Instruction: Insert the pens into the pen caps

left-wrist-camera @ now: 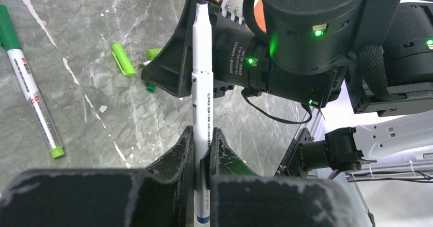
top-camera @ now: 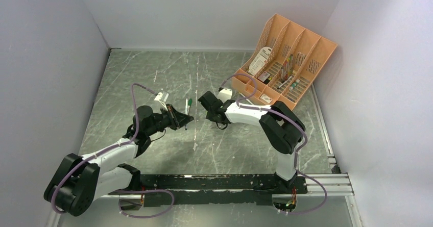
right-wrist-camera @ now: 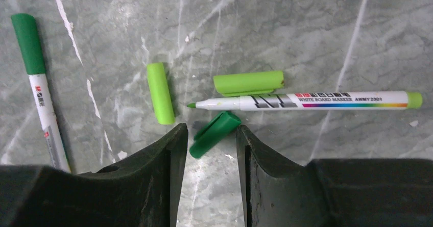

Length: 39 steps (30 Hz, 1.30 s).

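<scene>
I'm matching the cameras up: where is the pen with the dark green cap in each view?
Top external: the capped pen lies near the picture's centre, green end up.
Left wrist: the capped pen lies at the left edge.
Right wrist: the capped pen lies at the left edge, cap uppermost.
Landmark: a loose light green cap lies just right of it in both wrist views.
</scene>
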Motion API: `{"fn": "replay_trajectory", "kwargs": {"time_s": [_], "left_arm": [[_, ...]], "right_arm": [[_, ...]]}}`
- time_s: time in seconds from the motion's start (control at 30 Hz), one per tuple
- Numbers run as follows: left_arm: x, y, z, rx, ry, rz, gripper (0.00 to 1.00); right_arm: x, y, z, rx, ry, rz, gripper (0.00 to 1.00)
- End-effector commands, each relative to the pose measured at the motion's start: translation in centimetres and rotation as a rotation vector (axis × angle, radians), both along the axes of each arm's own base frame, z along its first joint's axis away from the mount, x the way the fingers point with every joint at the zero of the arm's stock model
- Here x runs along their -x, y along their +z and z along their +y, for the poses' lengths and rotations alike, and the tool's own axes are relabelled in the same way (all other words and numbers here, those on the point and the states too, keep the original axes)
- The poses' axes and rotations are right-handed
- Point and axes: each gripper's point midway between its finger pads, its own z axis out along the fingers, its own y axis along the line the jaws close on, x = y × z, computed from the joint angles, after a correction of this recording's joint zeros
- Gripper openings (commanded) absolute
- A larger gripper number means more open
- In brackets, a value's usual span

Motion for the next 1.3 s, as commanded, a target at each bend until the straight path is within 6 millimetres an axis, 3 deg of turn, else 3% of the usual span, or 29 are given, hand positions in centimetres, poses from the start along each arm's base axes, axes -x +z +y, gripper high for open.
{"fn": "replay_trajectory", "kwargs": {"time_s": [0.0, 0.23, 0.4, 0.53, 0.7, 0.9, 1.03, 1.13, 1.27], "left_arm": [[-0.7, 1.2, 0.0, 0.018, 0.009, -0.033, 0.07], [-0.7, 1.1, 0.1, 0.01, 0.017, -0.031, 0.07], [-0.7, 1.0, 0.0, 0.016, 0.013, -0.027, 0.07], [-0.7, 1.1, 0.0, 0.02, 0.012, -0.026, 0.07], [-0.6, 1.2, 0.1, 0.02, 0.015, -0.029, 0.07], [-0.5, 1.3, 0.2, 0.02, 0.021, -0.031, 0.07], [-0.2, 1.7, -0.1, 0.042, -0.002, -0.031, 0.07], [1.2, 3.4, -1.4, 0.136, -0.107, -0.077, 0.07], [3.9, 6.3, -4.0, 0.245, -0.242, -0.172, 0.07]], "right_arm": [[-0.6, -0.7, 0.1, 0.02, -0.015, 0.02, 0.39], [-0.6, -0.8, -0.3, 0.056, 0.0, 0.033, 0.3], [0.1, -1.4, -0.5, 0.09, 0.031, 0.053, 0.16], [0.7, -1.2, -0.4, 0.093, 0.052, 0.049, 0.32], [1.2, -1.6, -0.4, 0.113, 0.074, 0.058, 0.33], [1.6, -2.2, -1.0, 0.145, 0.073, 0.085, 0.03], [0.7, 1.8, -0.3, 0.064, 0.109, -0.028, 0.0], [0.4, 7.4, 1.0, -0.082, 0.205, -0.195, 0.0], [0.9, 14.8, 1.1, -0.271, 0.284, -0.44, 0.0]]}}
